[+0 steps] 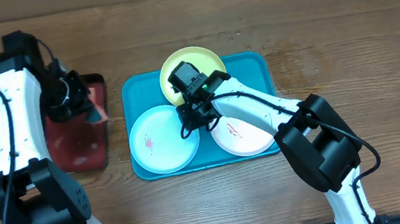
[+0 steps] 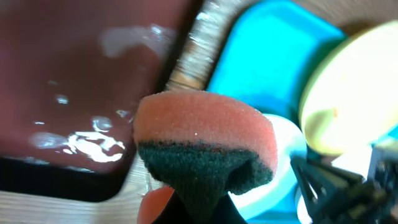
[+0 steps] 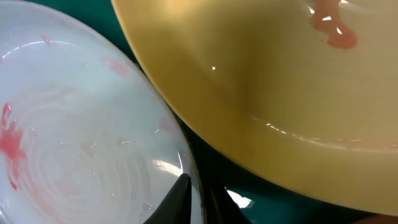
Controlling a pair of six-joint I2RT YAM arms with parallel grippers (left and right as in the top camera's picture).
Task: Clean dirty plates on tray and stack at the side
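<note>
Closest to the left wrist lens is a sponge (image 2: pixel 205 134), salmon-pink on top with a dark green scouring layer beneath. The left claw (image 1: pixel 74 94) is clamped on it from below. This claw hangs over the dark red tray (image 1: pixel 73 148), whose wet surface glints. That tray lies at 9 o'clock of the turquoise tray (image 1: pixel 252 66), the two apart on the wooden table (image 1: pixel 345 39).

All three plates are on the turquoise tray. The yellow-green plate (image 1: pixel 197 58) sits at 12 o'clock and overlaps the tray's far rim. The pale blue plate (image 1: pixel 159 140) is at 8 o'clock and the white plate (image 1: pixel 245 133) at 4 o'clock.

The right claw (image 1: pixel 193 109) is down near the tray's middle, where the yellow-green and pale blue plates meet. In the right wrist view the yellow-green plate fills the 1 o'clock half of the frame and carries a small orange-pink blob (image 3: pixel 339 34). The pale blue plate takes the 8 o'clock side, marked with red smears (image 3: pixel 9 143). Two dark fingertips show at 6 o'clock, at the pale blue plate's rim. This claw is nearly shut, but I cannot tell whether it is gripping a plate edge. The white plate has a red streak (image 1: pixel 232 129) near its 9 o'clock side.
</note>
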